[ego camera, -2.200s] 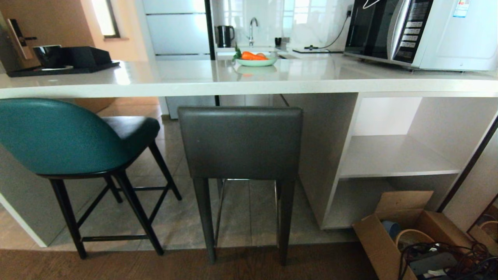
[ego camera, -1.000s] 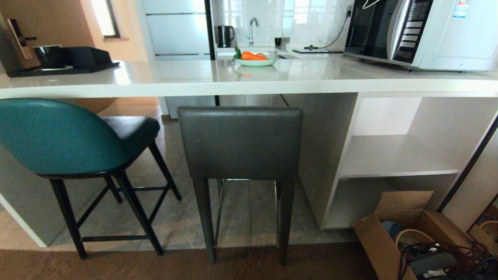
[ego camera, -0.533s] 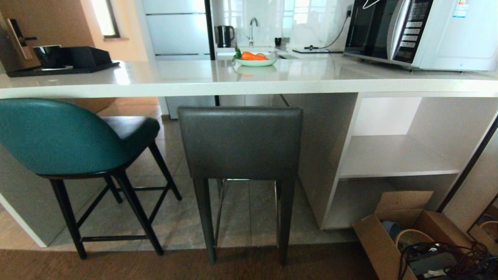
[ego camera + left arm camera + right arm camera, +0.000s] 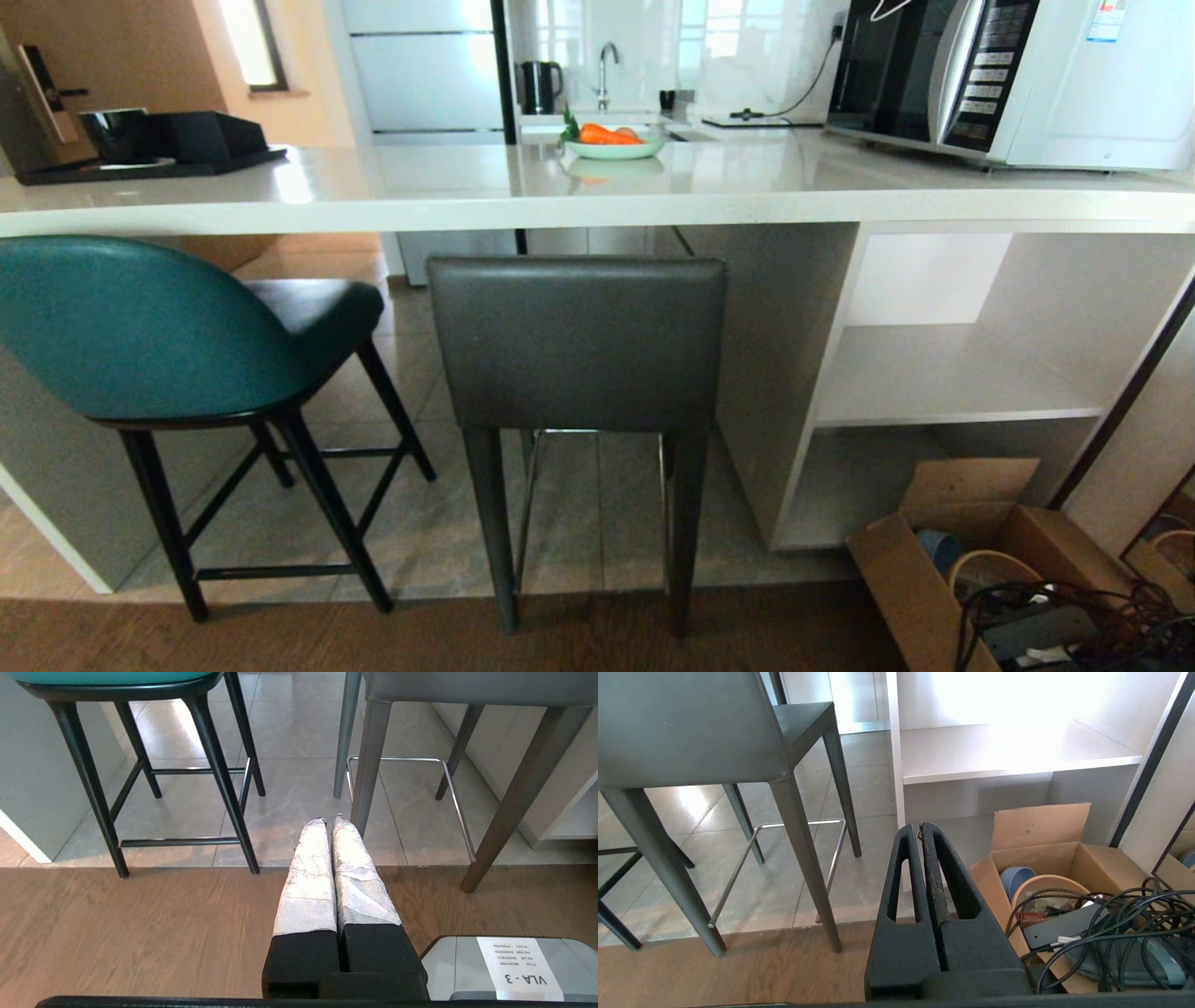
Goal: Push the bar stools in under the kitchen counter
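Teal stool, curved leather back, thin black legs, stands left before the glossy white counter. Grey square-backed stool stands beside it; chrome footrest. Back legs on wood flooring, front legs on grey tile. Left gripper and right gripper pressed closed, empty, low. Cardboard box cut off.
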Robot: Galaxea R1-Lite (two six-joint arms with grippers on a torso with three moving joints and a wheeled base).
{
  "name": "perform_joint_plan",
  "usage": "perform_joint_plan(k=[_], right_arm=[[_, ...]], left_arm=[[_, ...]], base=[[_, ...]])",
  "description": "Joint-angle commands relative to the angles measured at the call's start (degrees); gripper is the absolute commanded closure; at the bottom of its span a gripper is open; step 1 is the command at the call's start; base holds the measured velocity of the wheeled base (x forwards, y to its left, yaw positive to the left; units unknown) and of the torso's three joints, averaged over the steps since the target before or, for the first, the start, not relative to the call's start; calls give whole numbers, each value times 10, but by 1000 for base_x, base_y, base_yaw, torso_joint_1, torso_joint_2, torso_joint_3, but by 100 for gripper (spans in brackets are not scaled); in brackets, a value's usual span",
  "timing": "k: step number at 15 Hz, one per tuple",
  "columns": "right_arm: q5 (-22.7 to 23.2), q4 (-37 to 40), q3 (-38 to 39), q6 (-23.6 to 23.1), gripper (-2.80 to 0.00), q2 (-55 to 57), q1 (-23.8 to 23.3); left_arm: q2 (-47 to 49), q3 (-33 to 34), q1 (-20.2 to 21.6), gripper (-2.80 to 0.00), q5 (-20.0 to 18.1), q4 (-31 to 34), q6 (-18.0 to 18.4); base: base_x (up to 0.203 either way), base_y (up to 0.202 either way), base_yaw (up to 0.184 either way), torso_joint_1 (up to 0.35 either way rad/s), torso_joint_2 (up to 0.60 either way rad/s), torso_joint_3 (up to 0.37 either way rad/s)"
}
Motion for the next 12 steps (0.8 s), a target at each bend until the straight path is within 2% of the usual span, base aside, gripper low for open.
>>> perform_joint_plan(k=[1,12], right_arm=[[0,0,16,0,0,2,0],[0,0,16,0,0,2,0]], left_arm=[[1,0,0,0,0,1,0],[1,0,1,0,0,1,-1]], base=[[0,0,0,0,0,0],[0,0,0,0,0,0]])
